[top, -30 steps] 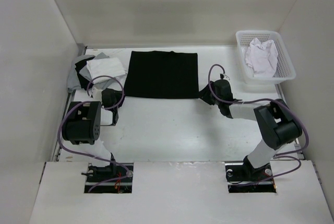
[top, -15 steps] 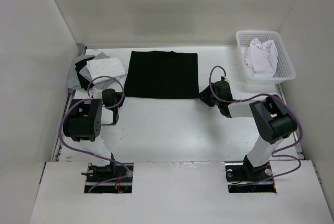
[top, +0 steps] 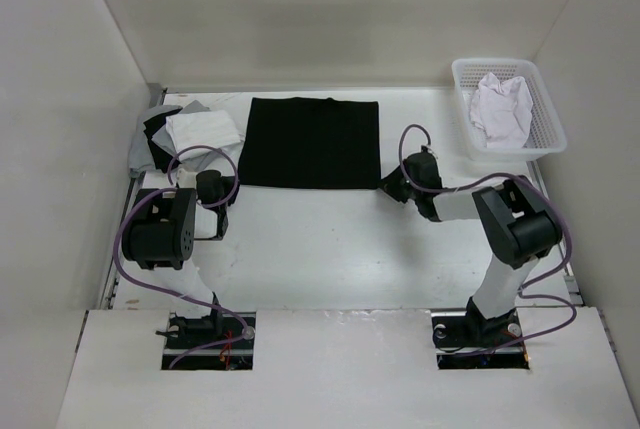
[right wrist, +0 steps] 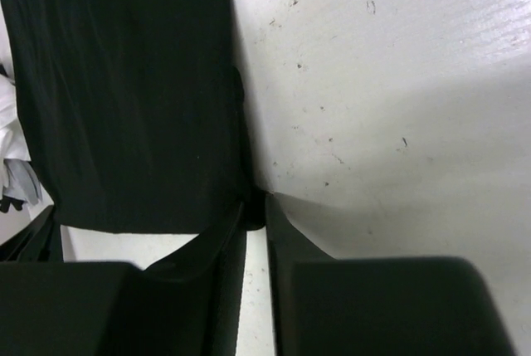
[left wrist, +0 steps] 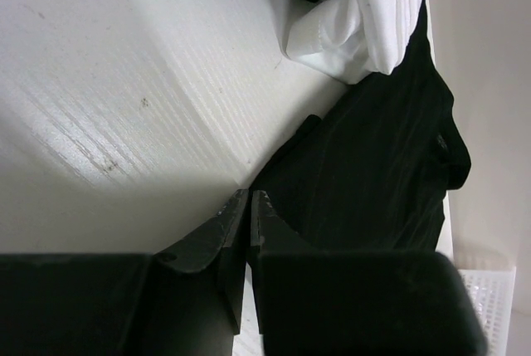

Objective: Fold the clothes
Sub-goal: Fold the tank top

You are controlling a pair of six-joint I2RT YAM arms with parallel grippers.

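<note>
The clothes point(top: 312, 142) lie at the back middle of the table as a flat black rectangle. My left gripper point(top: 232, 189) sits at its near left corner. In the left wrist view the jaws point(left wrist: 249, 198) are shut, with the corner of the black fabric point(left wrist: 373, 173) meeting the tips. My right gripper point(top: 390, 187) is at the near right corner. There the jaws point(right wrist: 255, 200) stand nearly together, with a small bunch of the black fabric point(right wrist: 124, 90) pinched between the tips.
A pile of grey, white and black garments point(top: 185, 137) lies at the back left, right beside the left gripper; its white cloth point(left wrist: 373, 16) shows in the left wrist view. A white basket point(top: 495, 62) holding a white garment point(top: 500, 107) stands at the back right. Walls enclose the table.
The left jaws have closed at the near left corner. The right gripper has slid a little left onto the near right corner, and its jaws have narrowed on the fabric.
</note>
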